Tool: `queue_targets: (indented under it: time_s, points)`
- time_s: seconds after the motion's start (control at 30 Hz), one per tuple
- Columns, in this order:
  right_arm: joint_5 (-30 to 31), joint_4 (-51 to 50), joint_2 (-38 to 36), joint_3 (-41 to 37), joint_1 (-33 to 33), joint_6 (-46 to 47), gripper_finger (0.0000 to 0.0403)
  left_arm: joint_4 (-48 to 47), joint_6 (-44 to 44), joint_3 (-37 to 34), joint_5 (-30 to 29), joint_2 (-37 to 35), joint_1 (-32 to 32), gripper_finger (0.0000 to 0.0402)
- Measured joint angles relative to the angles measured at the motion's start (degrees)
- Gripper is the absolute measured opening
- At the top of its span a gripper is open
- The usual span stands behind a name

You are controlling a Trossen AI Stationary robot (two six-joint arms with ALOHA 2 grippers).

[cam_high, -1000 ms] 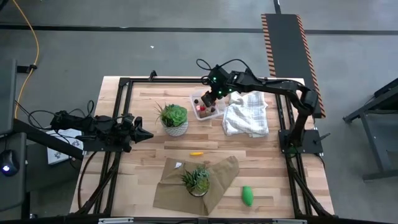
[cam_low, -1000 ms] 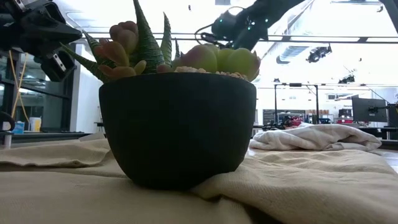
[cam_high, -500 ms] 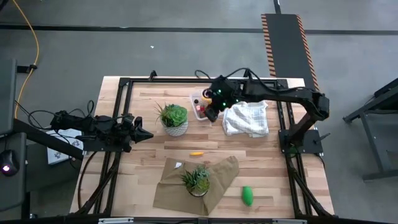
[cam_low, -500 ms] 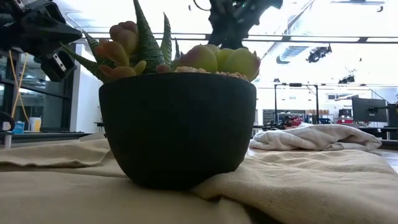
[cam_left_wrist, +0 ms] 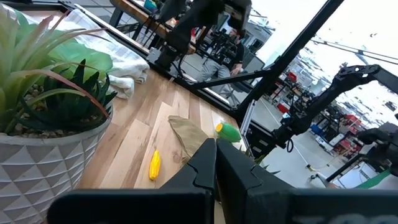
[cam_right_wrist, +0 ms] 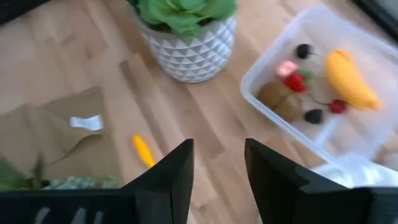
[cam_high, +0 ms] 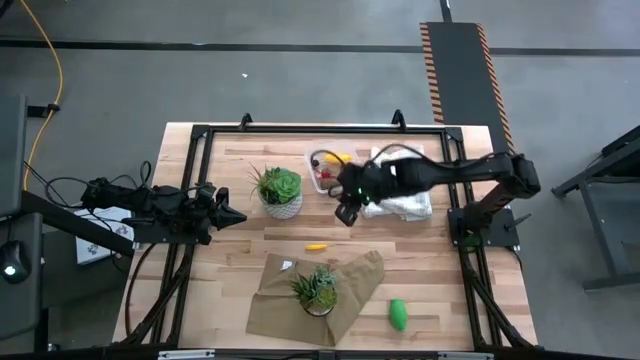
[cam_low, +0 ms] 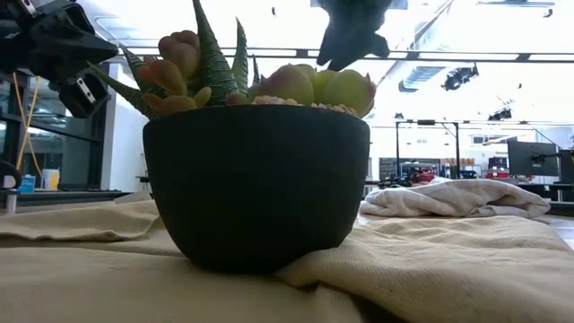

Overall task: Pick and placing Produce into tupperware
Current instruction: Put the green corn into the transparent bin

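The right gripper (cam_high: 346,214), jaws spread and empty, has swung away from the clear rectangular plastic tupperware (cam_right_wrist: 323,87), which holds a yellow banana piece (cam_right_wrist: 351,79), toward the small yellow oblong piece (cam_high: 316,246) on the tabletop (cam_high: 240,250). The left gripper (cam_high: 232,216) waits, jaws pressed together.
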Motion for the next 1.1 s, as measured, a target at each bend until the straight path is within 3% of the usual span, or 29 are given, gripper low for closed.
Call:
queue_targets:
  time_s: [0.17, 0.53, 0.87, 1.1]
  points:
    - [10.55, -3.27, -1.02, 0.0, 7.02, 9.77, 0.0135, 0.04, 0.0, -0.02, 0.0, 0.0, -0.02, 0.0001]
    - [16.45, -13.09, -1.93, 0.02, 23.06, 33.76, 0.0135, -0.03, 0.0, -0.04, 0.0, 0.0, -0.02, 0.0001]
    - [16.42, -22.99, -1.91, 0.02, 33.64, 57.2, 0.0135, 0.01, 0.0, -0.04, 0.0, 0.0, 0.0, 0.0001]
    - [12.23, -23.55, -1.86, 0.02, 36.67, 65.37, 0.0135, 0.04, 0.0, -0.04, 0.0, 0.0, 0.0, 0.0001]
